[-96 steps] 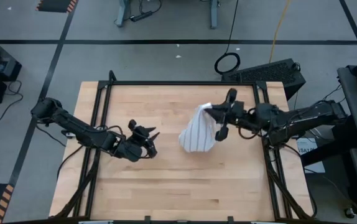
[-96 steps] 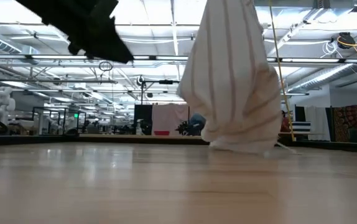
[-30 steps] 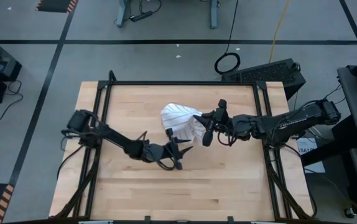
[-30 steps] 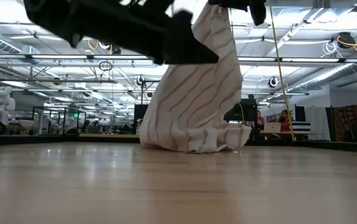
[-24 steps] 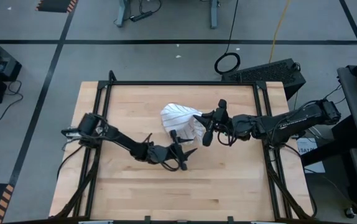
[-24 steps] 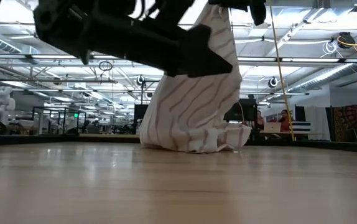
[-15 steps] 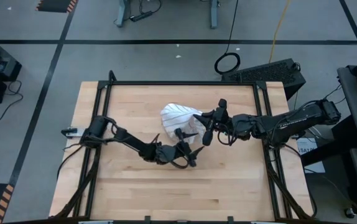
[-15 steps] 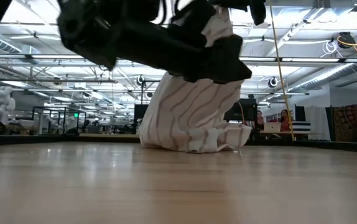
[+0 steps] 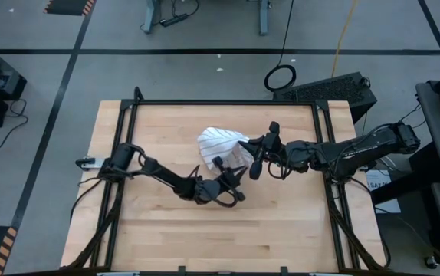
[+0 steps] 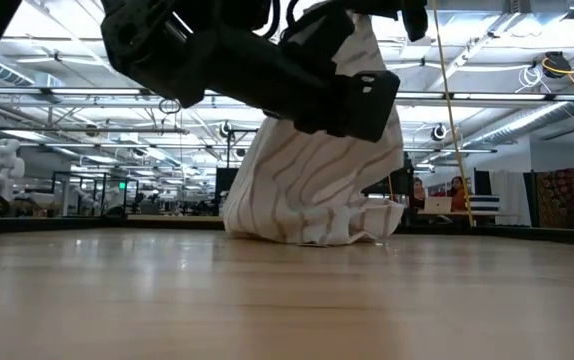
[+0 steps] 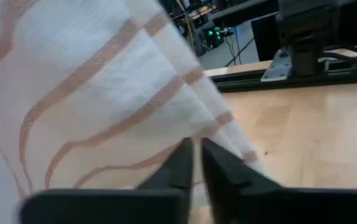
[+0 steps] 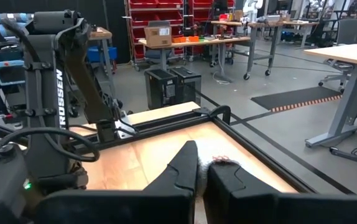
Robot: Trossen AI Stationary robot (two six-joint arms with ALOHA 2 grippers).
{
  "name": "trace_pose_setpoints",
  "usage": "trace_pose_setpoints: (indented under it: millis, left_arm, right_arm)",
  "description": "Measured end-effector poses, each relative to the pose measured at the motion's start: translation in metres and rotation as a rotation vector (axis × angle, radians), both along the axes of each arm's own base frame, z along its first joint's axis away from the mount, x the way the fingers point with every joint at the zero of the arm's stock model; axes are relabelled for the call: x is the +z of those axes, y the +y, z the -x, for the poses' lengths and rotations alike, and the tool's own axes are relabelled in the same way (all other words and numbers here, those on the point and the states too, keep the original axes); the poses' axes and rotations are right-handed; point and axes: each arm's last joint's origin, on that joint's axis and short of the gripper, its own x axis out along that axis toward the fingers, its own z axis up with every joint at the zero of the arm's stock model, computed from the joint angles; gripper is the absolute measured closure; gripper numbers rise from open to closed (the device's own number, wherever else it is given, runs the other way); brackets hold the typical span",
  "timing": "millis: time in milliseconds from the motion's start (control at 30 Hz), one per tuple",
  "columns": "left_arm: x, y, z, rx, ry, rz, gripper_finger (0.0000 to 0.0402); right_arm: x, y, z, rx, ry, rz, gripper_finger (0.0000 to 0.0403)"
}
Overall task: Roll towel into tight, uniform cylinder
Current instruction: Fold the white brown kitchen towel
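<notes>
I see the towel (image 9: 221, 145) near the middle of the wooden tabletop (image 9: 151, 230), a bit toward the far side. It is not flat. It hangs in a bunch, lifted at the top, and its bottom sits in soft folds on the wood. In the low view the towel (image 10: 312, 190) looks like a little tent, with its thin stripes running down it.

My right pincer (image 9: 249, 147) is at the towel's right edge, up off the tabletop. Its fingers are closed on the top of the cloth and hold it up. In the right wrist view the two dark fingers (image 12: 185, 167) sit pressed together, with a small bit of cloth showing at their tips.

My left pincer (image 9: 230, 175) reaches in from the left and sits at the towel's near side, low down. In the left wrist view its fingers (image 11: 180, 168) are nearly together, and the striped cloth fills the space right in front of them. I think they are still closing on a fold of it, but I cannot see that grip well.

I see no box, bowl or basket on the tabletop.
</notes>
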Motion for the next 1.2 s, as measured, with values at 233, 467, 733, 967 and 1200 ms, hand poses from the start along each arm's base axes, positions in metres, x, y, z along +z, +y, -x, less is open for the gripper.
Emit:
trace_pose_setpoints:
  millis: [233,467,733,967,1200]
  left_arm:
    - [0.000,-0.002,0.000,-0.020,-0.041,0.089,0.0369]
    - [-0.001,-0.010,0.002,-0.054,-0.097,0.186,0.0285]
    - [0.000,0.011,-0.002,0.024,-0.153,0.245,0.0171]
    - [0.000,0.024,-0.005,-0.007,-0.151,0.254,0.0200]
    - [0.004,0.024,-0.006,-0.004,-0.131,0.161,0.0369]
  right_arm:
    - [-0.002,0.000,0.000,0.000,0.021,0.005,0.0399]
    - [-0.002,0.000,0.000,0.000,0.019,0.006,0.0399]
    - [0.001,0.000,0.000,0.000,-0.015,-0.007,0.0399]
    - [-0.001,0.000,-0.002,0.002,-0.008,-0.017,0.0399]
    - [-0.003,0.001,-0.003,0.003,-0.004,-0.017,0.0399]
